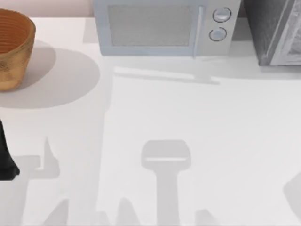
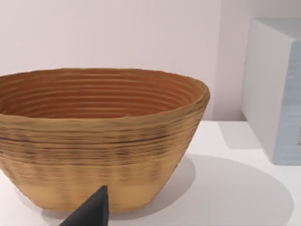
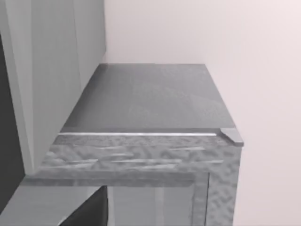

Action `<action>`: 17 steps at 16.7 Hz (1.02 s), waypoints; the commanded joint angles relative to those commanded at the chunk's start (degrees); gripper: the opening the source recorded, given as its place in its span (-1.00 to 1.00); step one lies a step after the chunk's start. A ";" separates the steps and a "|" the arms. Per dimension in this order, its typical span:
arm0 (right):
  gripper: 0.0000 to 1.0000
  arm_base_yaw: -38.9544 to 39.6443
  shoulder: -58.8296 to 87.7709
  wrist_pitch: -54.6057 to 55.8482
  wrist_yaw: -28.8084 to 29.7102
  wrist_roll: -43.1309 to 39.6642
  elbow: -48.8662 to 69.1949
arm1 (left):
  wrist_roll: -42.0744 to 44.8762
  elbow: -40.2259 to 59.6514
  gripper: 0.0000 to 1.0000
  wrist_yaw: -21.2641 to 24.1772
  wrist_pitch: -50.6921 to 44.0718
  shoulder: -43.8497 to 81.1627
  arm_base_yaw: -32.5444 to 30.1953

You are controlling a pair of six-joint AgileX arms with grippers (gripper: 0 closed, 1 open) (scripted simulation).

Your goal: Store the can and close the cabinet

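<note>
the top view shows the white worktop (image 1: 188, 117) with three items along its far edge. a brown woven basket (image 1: 14, 47) stands at the upper left of the frame. a light blue-grey microwave (image 1: 160, 28) with two round knobs sits at upper centre. the cabinet (image 1: 277, 33), dark speckled grey with a pale framed panel, occupies the upper right corner and is cut by the frame edge. a dark part of the left arm (image 1: 5, 155) shows at the left edge of the frame, near and below the basket.

the left wrist view gives the basket (image 2: 99, 141) from the side, upright on the worktop (image 2: 235, 188), with its ribbed interior visible. the side wall of the microwave (image 2: 277, 89) appears at the right of that frame, apart from the basket. a dark tip of the left hand (image 2: 94, 209) enters at the bottom edge; cannot tell whether its fingers are apart or together.

the right wrist view shows the cabinet (image 3: 146, 103) from above and close: its flat grey top, speckled front rim, and a pale panel at the left of the frame.
</note>
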 joint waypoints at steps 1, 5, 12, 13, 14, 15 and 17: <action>1.00 0.00 0.00 0.00 0.00 0.00 0.00 | 0.00 0.00 1.00 0.00 0.00 0.00 0.00; 1.00 1.90 -0.14 0.33 1.49 0.22 0.22 | 0.00 0.00 1.00 0.00 0.00 0.00 0.00; 1.00 22.25 -0.91 -0.18 21.05 0.63 0.04 | 0.00 0.00 1.00 0.00 0.00 0.00 0.00; 1.00 26.36 -0.96 -0.39 25.11 0.68 -0.10 | 0.00 0.00 1.00 0.00 0.00 0.00 0.00; 1.00 30.64 -1.03 -0.60 29.35 0.73 -0.22 | 0.00 0.00 1.00 0.00 0.00 0.00 0.00; 1.00 35.02 -1.11 -0.81 33.72 0.77 -0.35 | 0.00 0.00 1.00 0.00 0.00 0.00 0.00; 1.00 43.93 -1.30 -1.23 42.69 0.81 -0.57 | 0.00 0.00 1.00 0.00 0.00 0.00 0.00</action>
